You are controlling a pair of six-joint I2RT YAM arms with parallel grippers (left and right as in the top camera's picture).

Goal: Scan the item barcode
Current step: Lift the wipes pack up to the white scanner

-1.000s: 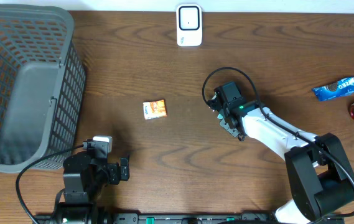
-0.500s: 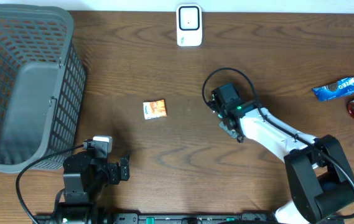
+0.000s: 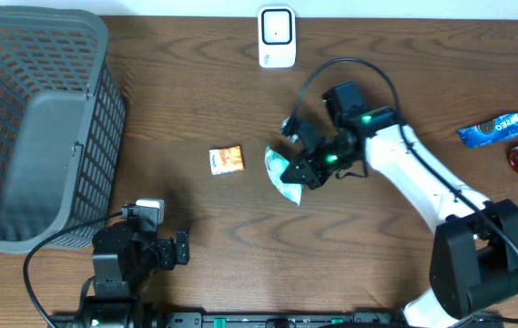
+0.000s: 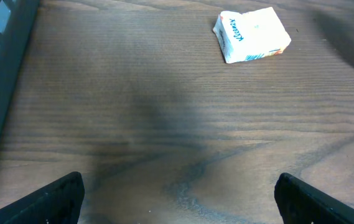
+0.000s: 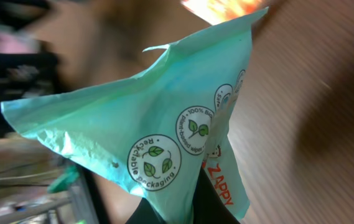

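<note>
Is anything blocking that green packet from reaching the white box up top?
Nothing visible does. Only bare table lies between the green packet, shut in the right gripper, and the white scanner.

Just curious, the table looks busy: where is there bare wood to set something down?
Bare wood lies between the basket and both the scanner and the tissue pack. Crowded at the right edge, around the Oreo pack.

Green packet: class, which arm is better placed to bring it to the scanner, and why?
Right: the right gripper is shut on the green packet near the white scanner; the left gripper is open and empty.
</note>
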